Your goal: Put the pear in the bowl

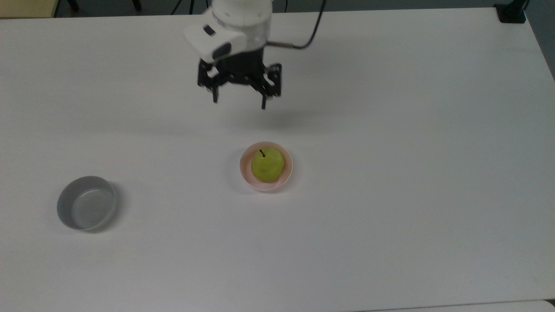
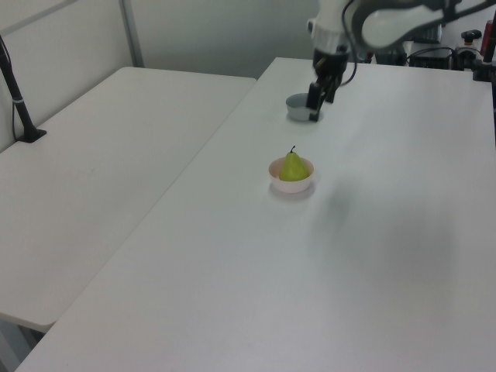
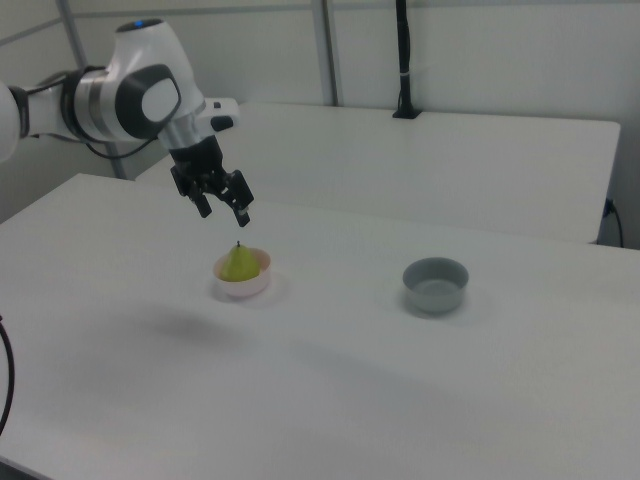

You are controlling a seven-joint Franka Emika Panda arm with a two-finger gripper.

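Pear (image 1: 267, 165) sits upright in the pale pink bowl (image 1: 245, 174), stem up, below the gripper (image 1: 239, 100) and well clear of its fingertips; in the right view the pear (image 3: 239, 263) rests in the bowl (image 3: 241, 286) just under and slightly to the right view's right of the gripper (image 3: 225, 214). In the left view the fruit (image 2: 292, 167) and its bowl (image 2: 291, 184) lie nearer the camera than the gripper (image 2: 316, 114).

A grey bowl (image 1: 86, 209) stands well apart from the gripper, toward the top view's lower left; in the right view it (image 3: 435, 284) is far off to the right view's right, and in the left view it (image 2: 297, 106) lies just behind the gripper.

All of this rests on a broad white table (image 1: 390, 173), matte and plain. A second white table (image 2: 93, 178) adjoins it at the left view's left, and a dark post (image 3: 403, 60) rises at the far edge in the right view. Pale walls with metal frames close the room behind.

The white arm (image 3: 130, 95) reaches over the table with its wrist angled downward. The black fingers hang spread apart, holding nothing, raised in the air above the tabletop. A dark cable (image 1: 310, 37) loops from the wrist.
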